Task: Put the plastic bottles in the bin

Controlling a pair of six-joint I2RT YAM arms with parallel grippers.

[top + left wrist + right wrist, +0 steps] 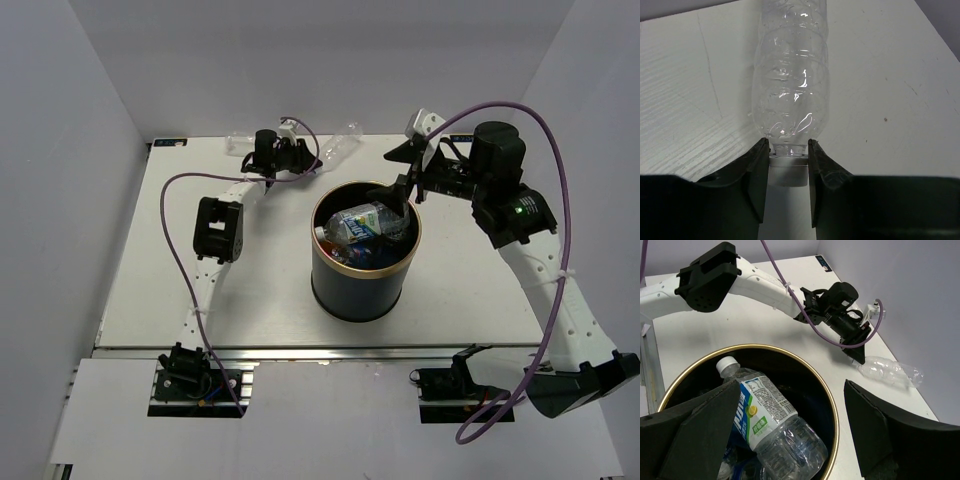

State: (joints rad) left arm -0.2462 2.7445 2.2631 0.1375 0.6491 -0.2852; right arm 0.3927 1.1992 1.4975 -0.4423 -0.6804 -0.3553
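Note:
A clear crinkly plastic bottle (pixel 790 75) lies on the white table at the back, cap end toward my left gripper (pixel 788 150). Its fingers press the neck and white cap (pixel 787 172) from both sides. In the top view this bottle (pixel 340 143) lies behind the bin (pixel 365 290), a dark cylinder with a gold rim. My right gripper (pixel 791 385) hangs open over the bin's mouth with nothing between its fingers. Beneath it a bottle with a green-white label (pixel 765 410) rests on other bottles in the bin. The right wrist view also has the clear bottle (pixel 892 371) at the left gripper (pixel 860 357).
Another clear bottle-like thing (pixel 240 143) lies at the table's back edge, left of the left gripper. White walls close in the table at the back and sides. The left arm (pixel 218 228) stretches along the table's left half.

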